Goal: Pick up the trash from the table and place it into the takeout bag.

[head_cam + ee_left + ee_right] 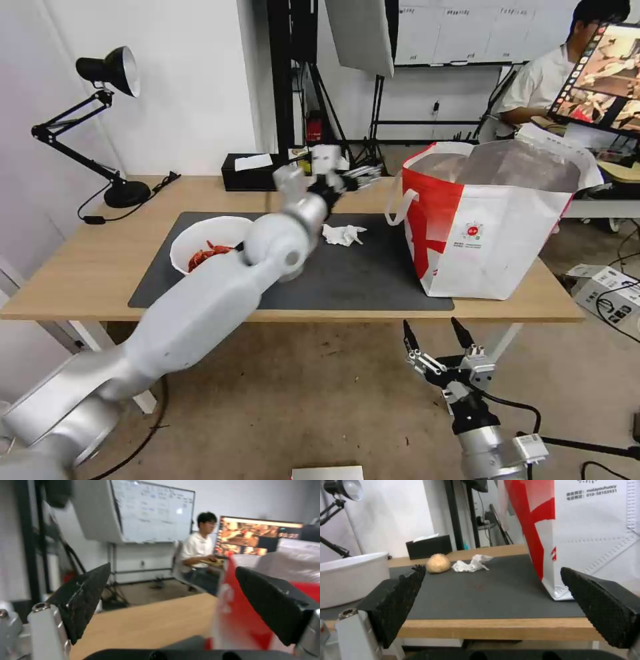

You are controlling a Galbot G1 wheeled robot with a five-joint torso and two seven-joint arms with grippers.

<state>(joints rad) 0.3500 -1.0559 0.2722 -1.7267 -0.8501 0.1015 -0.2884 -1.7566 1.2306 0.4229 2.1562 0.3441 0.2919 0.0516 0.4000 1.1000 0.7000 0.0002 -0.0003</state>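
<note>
A white bowl (200, 243) of red crayfish shells sits at the left end of the dark mat (360, 280) on the table (93, 267). A crumpled tissue (343, 235) lies mid-mat, with a beige ball (438, 563) beside it. The red-and-white takeout bag (487, 220) stands open at the table's right end. My left arm reaches across the mat; its gripper (327, 179) hovers open above the table's back part, left of the bag, holding nothing. My right gripper (430, 325) hangs open in front of the table's front edge, facing the mat.
A black tissue box (253, 172) stands at the table's back edge. A black desk lamp (107, 73) stands on the back left corner. Cables and a small box (610, 293) lie on the floor to the right.
</note>
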